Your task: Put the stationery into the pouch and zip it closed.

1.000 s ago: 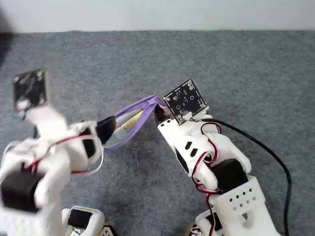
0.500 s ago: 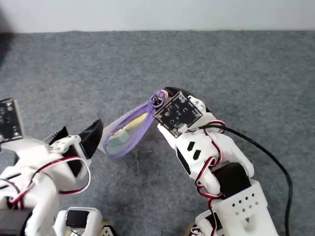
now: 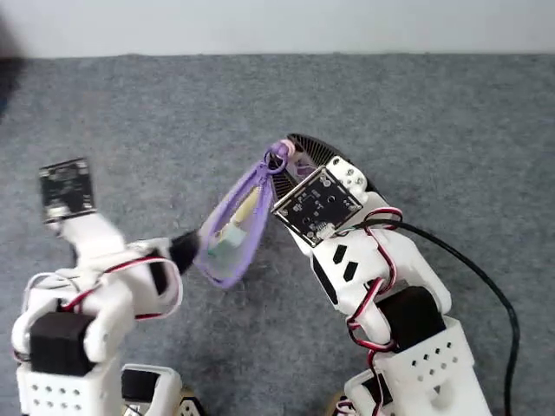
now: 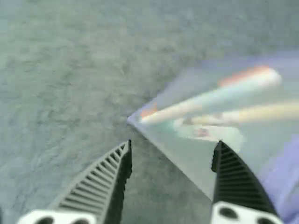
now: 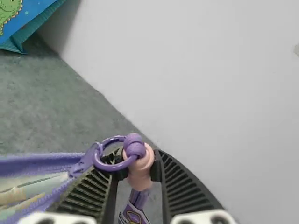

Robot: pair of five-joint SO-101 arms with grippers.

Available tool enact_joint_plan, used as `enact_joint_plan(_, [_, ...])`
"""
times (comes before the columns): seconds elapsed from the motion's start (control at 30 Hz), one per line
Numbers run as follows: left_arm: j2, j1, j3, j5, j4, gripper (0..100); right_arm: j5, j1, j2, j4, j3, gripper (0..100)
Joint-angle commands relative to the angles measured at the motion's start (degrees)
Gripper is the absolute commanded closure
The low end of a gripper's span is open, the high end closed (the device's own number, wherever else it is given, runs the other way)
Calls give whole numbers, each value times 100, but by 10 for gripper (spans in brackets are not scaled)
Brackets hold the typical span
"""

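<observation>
Grey mat (image 3: 434, 113) below; pouch (image 3: 227, 238) looks limp and light: right gripper (image 5: 136, 168) pinches its zip pull (image 5: 133, 144); left gripper (image 4: 174, 143), open and empty, should clamp the corner (image 4: 136, 119) ahead.

Bright, soft light falls evenly from above on the grey worktop (image 3: 451, 113). Shadows are faint: a dim patch lies just under the pouch (image 3: 232, 236). In the right wrist view the white wall (image 5: 210, 70) is evenly lit, greyer near its foot.

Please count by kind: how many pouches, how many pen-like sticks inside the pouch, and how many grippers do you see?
Pouch: 1
Pen-like sticks inside: 2
Grippers: 2, left gripper and right gripper
Total: 5
</observation>
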Motion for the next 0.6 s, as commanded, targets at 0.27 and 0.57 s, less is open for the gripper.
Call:
enact_joint_plan(0.27, [870,1776,-119,-26,-1292,848,-53,-400,752,171,-1741,991])
enact_joint_plan(0.57, [1749,1837,-1077,316,-1275,848,-923,-514,892,2712,-2681,991])
